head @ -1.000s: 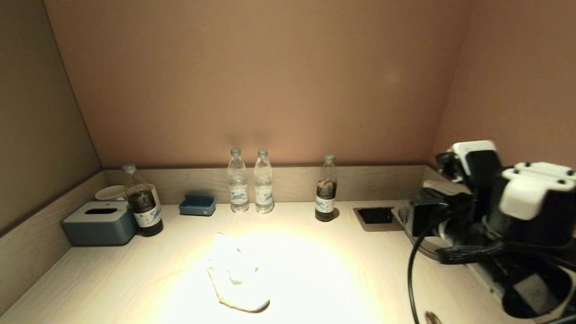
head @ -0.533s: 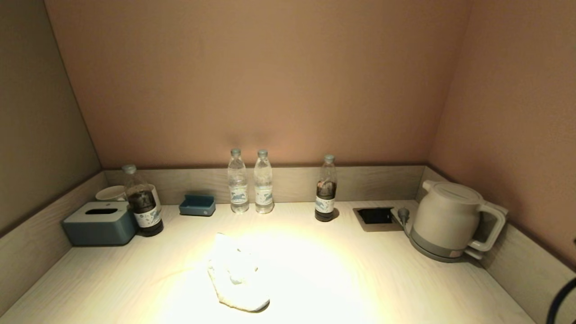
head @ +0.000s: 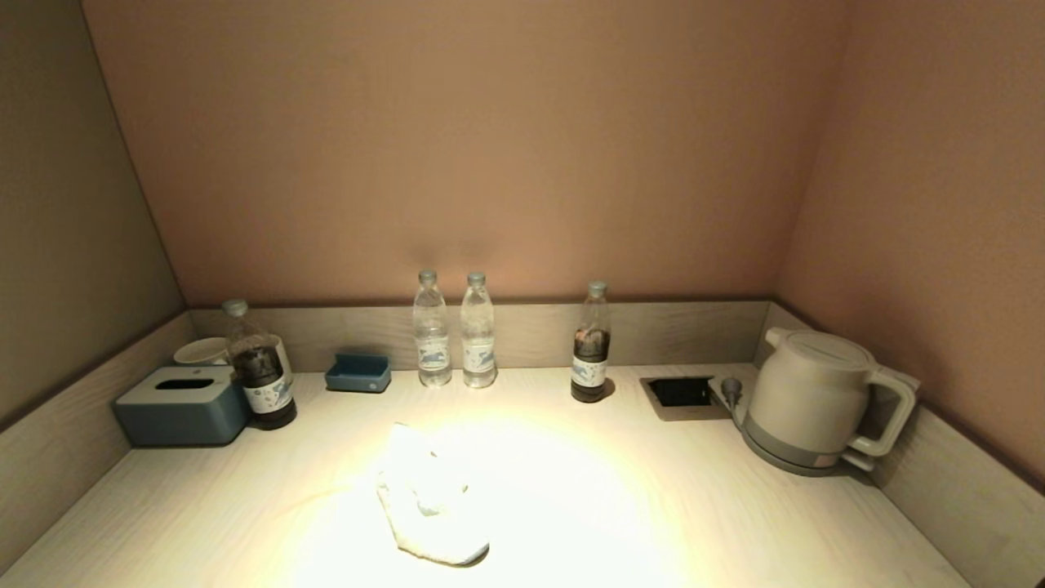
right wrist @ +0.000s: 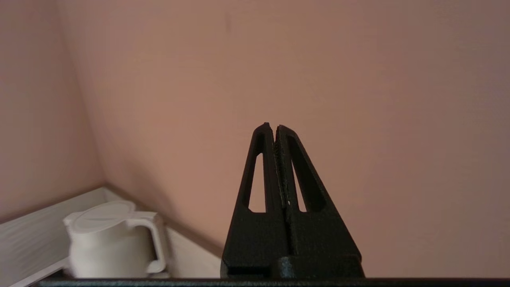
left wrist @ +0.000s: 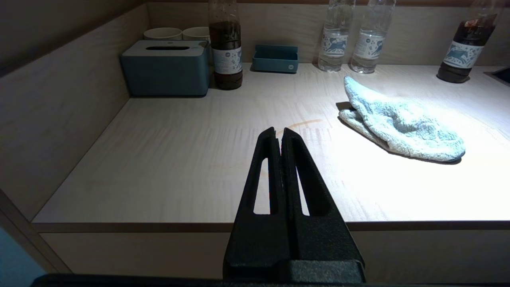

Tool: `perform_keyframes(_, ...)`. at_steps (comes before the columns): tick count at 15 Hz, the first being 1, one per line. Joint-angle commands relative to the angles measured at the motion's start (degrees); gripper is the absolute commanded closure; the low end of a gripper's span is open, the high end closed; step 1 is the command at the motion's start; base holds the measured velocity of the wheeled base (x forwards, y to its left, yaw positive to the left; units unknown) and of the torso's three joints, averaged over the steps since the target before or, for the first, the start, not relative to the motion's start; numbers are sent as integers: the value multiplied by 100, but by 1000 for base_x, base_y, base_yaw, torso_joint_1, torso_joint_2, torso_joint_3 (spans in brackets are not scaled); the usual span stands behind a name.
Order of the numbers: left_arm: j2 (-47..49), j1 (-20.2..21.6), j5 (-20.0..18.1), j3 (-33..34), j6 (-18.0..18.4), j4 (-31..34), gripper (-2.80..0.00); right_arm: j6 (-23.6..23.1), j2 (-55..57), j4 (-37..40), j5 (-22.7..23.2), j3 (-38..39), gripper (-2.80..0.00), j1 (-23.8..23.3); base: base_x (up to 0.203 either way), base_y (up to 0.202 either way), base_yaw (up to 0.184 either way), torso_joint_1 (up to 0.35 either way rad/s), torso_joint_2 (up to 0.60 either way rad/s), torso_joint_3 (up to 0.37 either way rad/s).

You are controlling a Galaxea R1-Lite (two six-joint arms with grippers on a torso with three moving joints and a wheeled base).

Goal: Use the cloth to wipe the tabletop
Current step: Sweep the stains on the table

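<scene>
A crumpled white cloth lies on the light wooden tabletop near the front middle; it also shows in the left wrist view. Neither arm shows in the head view. My left gripper is shut and empty, held back by the table's front edge, left of the cloth and apart from it. My right gripper is shut and empty, raised and pointing at the pink wall near the kettle. A faint brown ring mark lies on the table between the left gripper and the cloth.
A blue tissue box, cups, a dark-drink bottle, a small blue tray, two water bottles and another dark bottle line the back. A white kettle and a socket recess sit at the right.
One second ago my right arm filled the right of the head view in front of the kettle. It has since drawn back out of view. The cloth has not moved.
</scene>
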Motion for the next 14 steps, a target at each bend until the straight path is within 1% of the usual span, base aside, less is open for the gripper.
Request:
perform_keyframes(1, 1, 0, -1, 0, -2, 1, 0, -72, -957, 355, 492, 264, 0, -96, 0, 0, 0, 0, 0, 0)
perform_keyframes(4, 1, 0, -1, 0, -2, 1, 0, 246, -1851, 1150, 1441, 521, 0, -196, 0, 0, 0, 0, 0, 0)
perform_keyframes(5, 1, 0, -1, 0, -11, 1, 0, 431, -2119, 1475, 1909, 602, 0, -211, 0, 0, 0, 0, 0, 0)
perform_keyframes(6, 1, 0, -1, 0, -2, 1, 0, 828, -2199, 1552, 2300, 755, 0, -221, 0, 0, 0, 0, 0, 0)
perform_keyframes(7, 1, 0, -1, 0, -2, 1, 0, 1080, -2193, 1561, 2609, 917, 0, -227, 0, 0, 0, 0, 0, 0)
perform_keyframes(8, 1, 0, -1, 0, -2, 1, 0, 1124, -2191, 1544, 2759, 992, 0, -228, 0, 0, 0, 0, 0, 0)
perform_keyframes(11, 1, 0, -1, 0, -11, 1, 0, 1304, -2191, 1477, 3760, 1856, 0, -228, 0, 0, 0, 0, 0, 0)
perform_keyframes(12, 1, 0, -1, 0, -11, 1, 0, 1396, -2197, 1593, 3952, 1930, 0, -228, 0, 0, 0, 0, 0, 0)
perform_keyframes(14, 1, 0, -1, 0, -2, 1, 0, 1696, -2191, 1983, 4055, 1930, 0, -221, 0, 0, 0, 0, 0, 0)
